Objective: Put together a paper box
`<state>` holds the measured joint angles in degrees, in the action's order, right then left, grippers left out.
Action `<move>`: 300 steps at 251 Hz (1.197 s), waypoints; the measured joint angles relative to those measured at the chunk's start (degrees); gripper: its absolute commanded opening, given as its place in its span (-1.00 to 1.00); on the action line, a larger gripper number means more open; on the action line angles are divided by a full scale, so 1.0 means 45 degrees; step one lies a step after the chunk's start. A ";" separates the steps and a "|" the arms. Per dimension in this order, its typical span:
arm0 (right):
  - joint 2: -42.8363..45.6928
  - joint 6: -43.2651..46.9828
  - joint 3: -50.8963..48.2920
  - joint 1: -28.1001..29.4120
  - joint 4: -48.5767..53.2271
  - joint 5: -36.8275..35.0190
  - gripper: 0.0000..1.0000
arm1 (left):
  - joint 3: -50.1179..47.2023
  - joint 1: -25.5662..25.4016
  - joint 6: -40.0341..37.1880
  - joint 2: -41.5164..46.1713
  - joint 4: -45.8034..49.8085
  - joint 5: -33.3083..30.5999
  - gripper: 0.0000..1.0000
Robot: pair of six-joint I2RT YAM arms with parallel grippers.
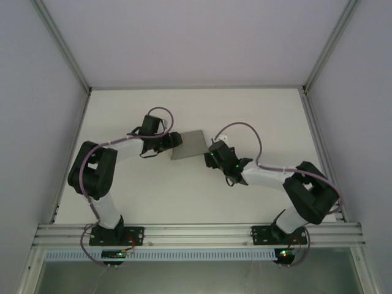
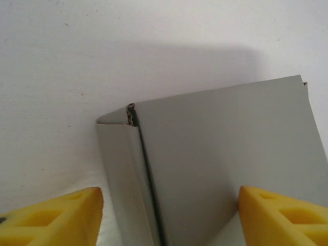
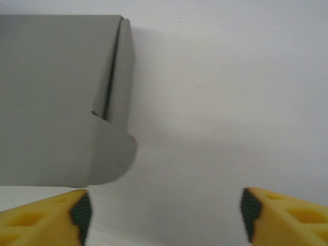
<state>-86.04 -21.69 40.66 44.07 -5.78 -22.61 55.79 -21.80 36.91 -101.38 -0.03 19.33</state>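
On table (image 1: 184, 196) | grey paper box (image 1: 188, 144), part-folded | left fingers (image 2: 51, 218) straddle it | right fingers (image 3: 287, 215) wide

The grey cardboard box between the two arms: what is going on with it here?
Two robot arms work on a folded grey thin-cardboard box lying on the white table. The left gripper stands open with one end of the box between its yellow fingers; whether they touch it is unclear. The right gripper is open at the other end, holding nothing, the box off to its side.
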 measured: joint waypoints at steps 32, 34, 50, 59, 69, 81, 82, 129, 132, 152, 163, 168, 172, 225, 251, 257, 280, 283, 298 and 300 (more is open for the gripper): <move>0.0889 0.0019 -0.0729 -0.0602 0.0214 0.0699 0.98 | -0.0408 0.0136 -0.0073 -0.0024 -0.0767 0.0452 0.04; 0.0942 -0.0034 -0.0767 -0.0665 0.0219 0.0772 0.98 | -0.0452 0.0170 -0.0049 -0.0024 -0.0860 0.0505 0.02; 0.1273 0.0019 -0.0981 -0.1093 0.0209 0.1331 0.99 | -0.0704 0.0345 -0.0034 -0.0083 -0.1413 0.0894 -0.06; 0.1443 0.0015 -0.1069 -0.1336 0.0189 0.1710 0.99 | -0.0835 0.0461 0.0010 -0.0170 -0.1763 0.1151 -0.11; 0.1617 0.0005 -0.1127 -0.1622 0.0189 0.2147 0.99 | -0.0986 0.0588 0.0053 -0.0248 -0.2210 0.1447 -0.15; 0.1778 -0.0039 -0.1146 -0.1967 0.0185 0.2730 0.99 | -0.1141 0.0714 0.0107 -0.0335 -0.2633 0.1763 -0.18; 0.1797 -0.0053 -0.1146 -0.2016 0.0180 0.2822 0.99 | -0.1151 0.0724 0.0112 -0.0340 -0.2667 0.1787 -0.18; 0.2001 -0.0860 -0.0913 -0.3211 0.0063 0.5241 0.98 | -0.1778 0.1224 0.0559 -0.0651 -0.4308 0.2837 -0.32; 0.2001 -0.0933 -0.0869 -0.3279 0.0068 0.5387 0.98 | -0.1826 0.1253 0.0578 -0.0661 -0.4415 0.2905 -0.33; 0.1904 -0.1331 -0.0500 -0.3585 0.0097 0.6261 0.99 | -0.2234 0.1506 0.0971 -0.0792 -0.5357 0.3449 -0.35; 0.1734 -0.1535 -0.0194 -0.3711 0.0107 0.6732 0.98 | -0.2399 0.1627 0.1112 -0.0884 -0.5804 0.3721 -0.38; 0.1642 -0.1622 -0.0063 -0.3745 0.0097 0.6897 0.99 | -0.2467 0.1681 0.1224 -0.0937 -0.6028 0.3866 -0.38; 0.1545 -0.1685 0.0083 -0.3779 0.0107 0.7077 0.99 | -0.2506 0.1710 0.1258 -0.0967 -0.6144 0.3915 -0.39; -0.0510 -0.2599 0.1904 -0.4138 0.0107 0.9083 0.99 | -0.3026 0.2118 0.1972 -0.1404 -0.7844 0.4857 -0.39; -0.1996 -0.3133 0.3079 -0.4303 0.0199 1.0200 0.98 | -0.3274 0.2283 0.2268 -0.1525 -0.8490 0.5139 -0.41; -0.2307 -0.3249 0.3322 -0.4342 0.0209 1.0443 0.98 | -0.3327 0.2336 0.2317 -0.1545 -0.8641 0.5202 -0.41; -0.3521 -0.3764 0.4211 -0.4391 0.0189 1.1254 0.93 | -0.3473 0.2433 0.2482 -0.1603 -0.9034 0.5387 -0.41; -0.3623 -0.3832 0.4289 -0.4396 0.0189 1.1312 0.91 | -0.3483 0.2438 0.2482 -0.1603 -0.9058 0.5387 -0.41; -0.4265 -0.4216 0.4697 -0.4396 0.0151 1.1808 0.83 | -0.3507 0.2453 0.2492 -0.1651 -0.9175 0.5430 -0.41; -0.4323 -0.4274 0.4736 -0.4396 0.0136 1.1851 0.82 | -0.3507 0.2453 0.2492 -0.1656 -0.9194 0.5430 -0.41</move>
<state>-105.49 -40.93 61.98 24.29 -5.17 30.72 40.01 -10.76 48.12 -108.84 -41.41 43.77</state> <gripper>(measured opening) 0.942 0.295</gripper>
